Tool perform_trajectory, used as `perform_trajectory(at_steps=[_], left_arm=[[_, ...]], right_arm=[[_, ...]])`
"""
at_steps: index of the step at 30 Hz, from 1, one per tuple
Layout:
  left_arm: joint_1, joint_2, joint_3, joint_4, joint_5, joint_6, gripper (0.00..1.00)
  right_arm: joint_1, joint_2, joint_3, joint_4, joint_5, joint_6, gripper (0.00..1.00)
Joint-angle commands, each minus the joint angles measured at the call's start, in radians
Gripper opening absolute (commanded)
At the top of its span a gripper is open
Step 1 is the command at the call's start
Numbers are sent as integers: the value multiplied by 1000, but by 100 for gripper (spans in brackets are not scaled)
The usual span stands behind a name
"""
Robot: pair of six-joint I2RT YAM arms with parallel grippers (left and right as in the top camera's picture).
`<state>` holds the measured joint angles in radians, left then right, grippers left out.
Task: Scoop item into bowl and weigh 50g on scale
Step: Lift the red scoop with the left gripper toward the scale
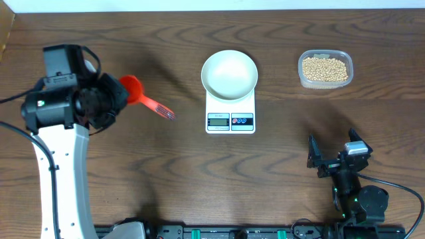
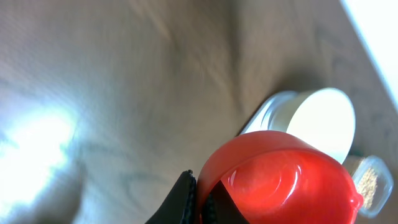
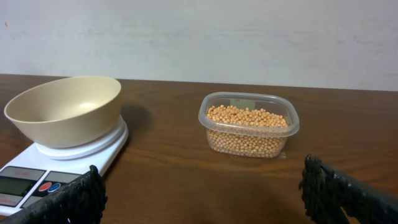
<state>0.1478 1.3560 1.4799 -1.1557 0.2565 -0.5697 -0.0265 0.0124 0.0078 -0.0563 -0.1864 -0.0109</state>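
Observation:
The white bowl (image 1: 229,73) sits empty on the white scale (image 1: 230,120) at the table's middle. The beans (image 1: 325,68) fill a clear tub at the back right. My left gripper (image 1: 118,97) is shut on the rim of a red scoop (image 1: 133,87), left of the scale; the scoop's handle points toward the scale. In the left wrist view the jaws (image 2: 202,200) pinch the scoop's cup (image 2: 286,186), with the bowl (image 2: 320,121) beyond. My right gripper (image 1: 332,159) is open and empty at the front right. Its view shows the bowl (image 3: 65,109), scale (image 3: 62,163) and beans (image 3: 247,117) ahead of its fingers (image 3: 205,193).
The clear rounded plastic tub (image 1: 302,78) stands about a hand's width right of the scale; it also shows in the right wrist view (image 3: 249,146). The scale's display and red and blue buttons (image 1: 242,120) face the front edge. The table is dark wood.

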Motion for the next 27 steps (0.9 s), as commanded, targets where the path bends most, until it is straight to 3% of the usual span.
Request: perform_trajectory(at_steps=[1, 13, 27], left_arm=[[-38, 2, 2, -40, 0, -19, 7], [-194, 2, -5, -157, 0, -4, 7], [-304, 2, -6, -171, 0, -27, 7]], right_arm=[[6, -6, -2, -3, 0, 10, 99], [6, -6, -2, -3, 0, 10, 99], [6, -6, -2, -7, 60, -31, 99]])
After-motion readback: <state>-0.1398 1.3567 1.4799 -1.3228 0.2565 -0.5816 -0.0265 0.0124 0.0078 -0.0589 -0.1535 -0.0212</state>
